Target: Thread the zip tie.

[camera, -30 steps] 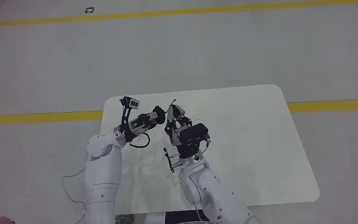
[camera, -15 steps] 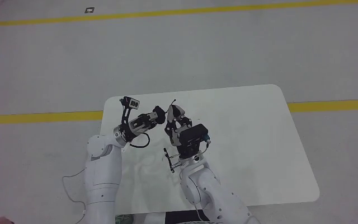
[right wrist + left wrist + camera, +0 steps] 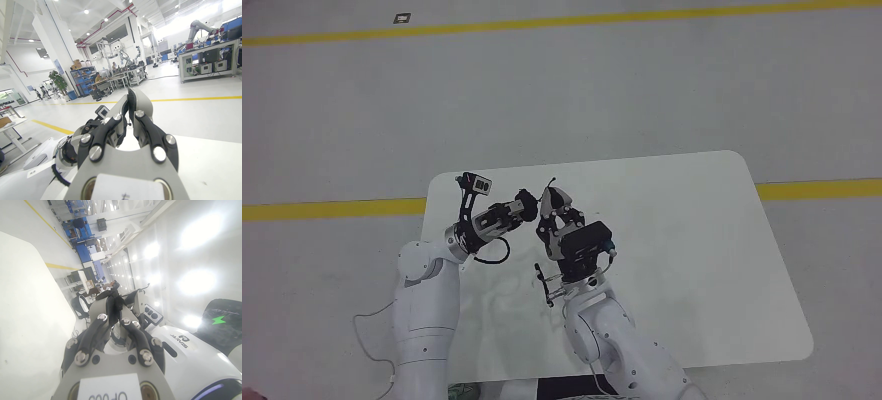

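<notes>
Zip tie: we see a thin black plastic zip tie (image 3: pixel 129 85), a narrow flexible strap. It is pinched between the right gripper's pads and rises past their tips in a slight curve, held in the air above the table.
Right gripper: the right gripper (image 3: pixel 129 94) is clamped on the zip tie. Its fingers (image 3: pixel 140 98) are smooth grey shells lined with ribbed black rubber, driven by black link bars with round metal pins.
Left gripper: the left gripper (image 3: pixel 113 293) has its dark, tapered fingers pressed together. A small dark lump sits at their tips, and we cannot tell what it is.
Spacing: in the top view the left gripper (image 3: pixel 528 207) and right gripper (image 3: pixel 553 204) sit tip to tip, just beside each other.
Table: a matte white table (image 3: pixel 692 250) with rounded corners lies under both arms, which sit over its left part.
Floor: a glossy pale floor carries a straight yellow floor line (image 3: pixel 642 17).
</notes>
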You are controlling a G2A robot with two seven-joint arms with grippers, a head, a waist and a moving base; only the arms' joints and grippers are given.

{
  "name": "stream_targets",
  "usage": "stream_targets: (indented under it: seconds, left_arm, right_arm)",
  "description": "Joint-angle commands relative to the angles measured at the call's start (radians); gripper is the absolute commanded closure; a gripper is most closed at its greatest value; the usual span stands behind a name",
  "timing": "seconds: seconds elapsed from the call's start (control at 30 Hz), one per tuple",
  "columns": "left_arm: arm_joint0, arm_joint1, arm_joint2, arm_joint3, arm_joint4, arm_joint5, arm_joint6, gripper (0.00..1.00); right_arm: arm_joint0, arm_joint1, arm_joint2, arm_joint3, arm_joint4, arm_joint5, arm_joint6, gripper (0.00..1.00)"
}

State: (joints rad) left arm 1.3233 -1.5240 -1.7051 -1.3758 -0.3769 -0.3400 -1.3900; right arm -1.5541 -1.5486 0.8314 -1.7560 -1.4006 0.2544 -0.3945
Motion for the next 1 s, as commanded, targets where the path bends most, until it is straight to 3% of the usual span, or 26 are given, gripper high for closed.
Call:
stream_targets:
  seconds: [0.0,0.97]
  left_arm:
    - [0.000,0.000,0.000,0.000,0.000,0.000,0.000,1.00]
    - [0.000,0.000,0.000,0.000,0.000,0.000,0.000,1.00]
  right_arm:
    - [0.000,0.000,0.000,0.000,-0.001,0.000,0.001,1.00]
    - [-0.002,-0.007,0.002,0.014,-0.009,0.006,-0.015,1.00]
